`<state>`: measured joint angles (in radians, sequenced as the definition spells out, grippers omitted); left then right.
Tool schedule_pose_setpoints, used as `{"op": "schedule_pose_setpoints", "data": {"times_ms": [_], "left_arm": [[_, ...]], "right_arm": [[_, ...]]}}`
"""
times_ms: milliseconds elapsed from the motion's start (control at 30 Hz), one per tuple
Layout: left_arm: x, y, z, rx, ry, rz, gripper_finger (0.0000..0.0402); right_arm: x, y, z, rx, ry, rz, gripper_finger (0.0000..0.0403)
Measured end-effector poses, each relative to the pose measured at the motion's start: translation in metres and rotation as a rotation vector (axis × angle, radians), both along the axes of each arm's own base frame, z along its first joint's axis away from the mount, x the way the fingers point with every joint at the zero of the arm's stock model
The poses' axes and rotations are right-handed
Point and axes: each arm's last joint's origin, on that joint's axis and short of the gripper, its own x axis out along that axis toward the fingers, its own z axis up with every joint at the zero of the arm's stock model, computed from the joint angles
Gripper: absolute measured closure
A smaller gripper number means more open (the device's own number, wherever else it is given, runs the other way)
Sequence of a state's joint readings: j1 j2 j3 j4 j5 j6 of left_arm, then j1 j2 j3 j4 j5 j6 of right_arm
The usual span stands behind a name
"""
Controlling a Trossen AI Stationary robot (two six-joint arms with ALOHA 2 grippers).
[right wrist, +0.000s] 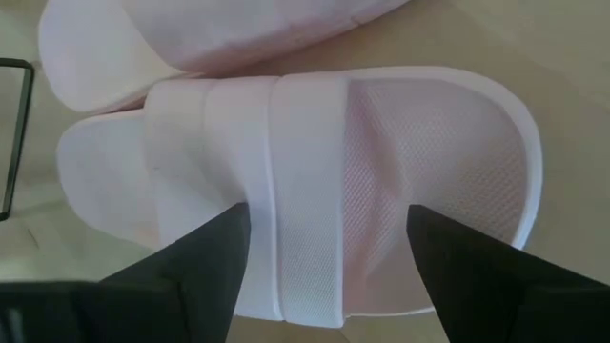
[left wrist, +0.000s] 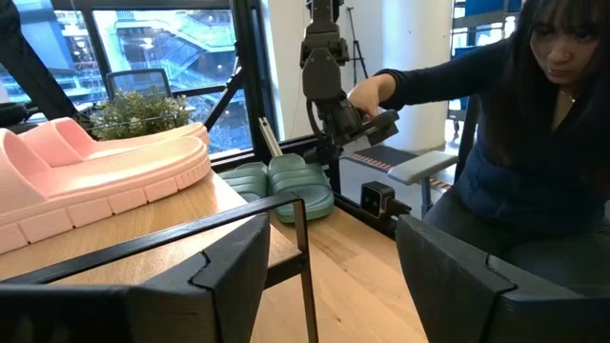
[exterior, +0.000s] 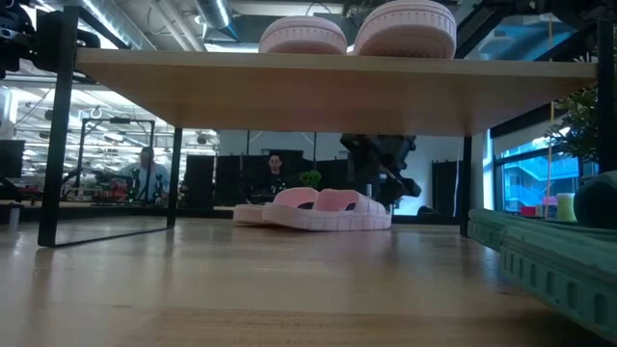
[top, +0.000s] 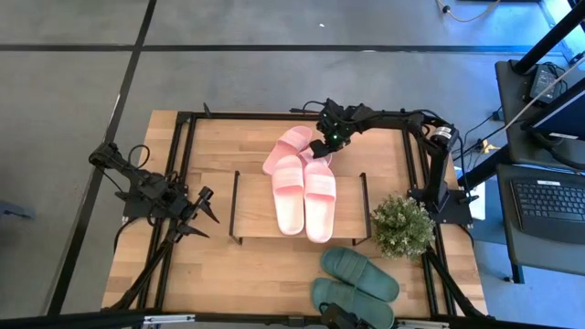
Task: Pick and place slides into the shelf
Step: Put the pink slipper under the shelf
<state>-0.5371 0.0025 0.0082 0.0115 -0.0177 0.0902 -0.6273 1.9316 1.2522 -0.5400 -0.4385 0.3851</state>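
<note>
One pair of light pink slides (top: 304,196) lies on the shelf's wooden top board (top: 256,206). A second pink pair (top: 291,151) rests sole-down on the table behind the shelf, one slide overlapping the other. My right gripper (top: 322,149) hovers over that pair, tilted downward and open. In the right wrist view its fingers (right wrist: 329,224) straddle the edge of the wide strap (right wrist: 305,181) of the nearer slide, without visible touch. The dark green pair (top: 359,272) lies at the table's near right. My left gripper (top: 203,212) waits open at the left.
A potted plant (top: 402,226) stands right of the shelf. A black metal frame (top: 183,128) runs around the table. Under the shelf board (exterior: 289,87) the tabletop lies bare. A person (left wrist: 534,143) sits beyond the table's edge, one hand on a dark arm.
</note>
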Motion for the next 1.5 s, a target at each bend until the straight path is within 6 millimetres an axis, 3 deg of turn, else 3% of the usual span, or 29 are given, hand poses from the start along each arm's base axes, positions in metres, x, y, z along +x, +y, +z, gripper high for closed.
{"op": "schedule_pose_setpoints", "data": {"times_ms": [733,933,1100,1500], "left_arm": [[0.0,0.0,0.0,0.001,0.0,0.0,0.018],[0.0,0.0,0.0,0.001,0.0,0.0,0.018],[0.0,0.0,0.0,0.001,0.0,0.0,0.018],[0.0,0.0,0.0,0.0,0.0,0.0,0.018]], "right_arm": [[0.0,0.0,0.001,0.011,-0.005,0.004,0.0121],[-0.001,0.002,0.01,0.017,-0.046,0.016,0.0121],[0.005,0.007,0.013,0.083,-0.127,0.065,0.0121],[0.011,0.014,0.009,0.074,-0.112,0.084,0.0121]]}}
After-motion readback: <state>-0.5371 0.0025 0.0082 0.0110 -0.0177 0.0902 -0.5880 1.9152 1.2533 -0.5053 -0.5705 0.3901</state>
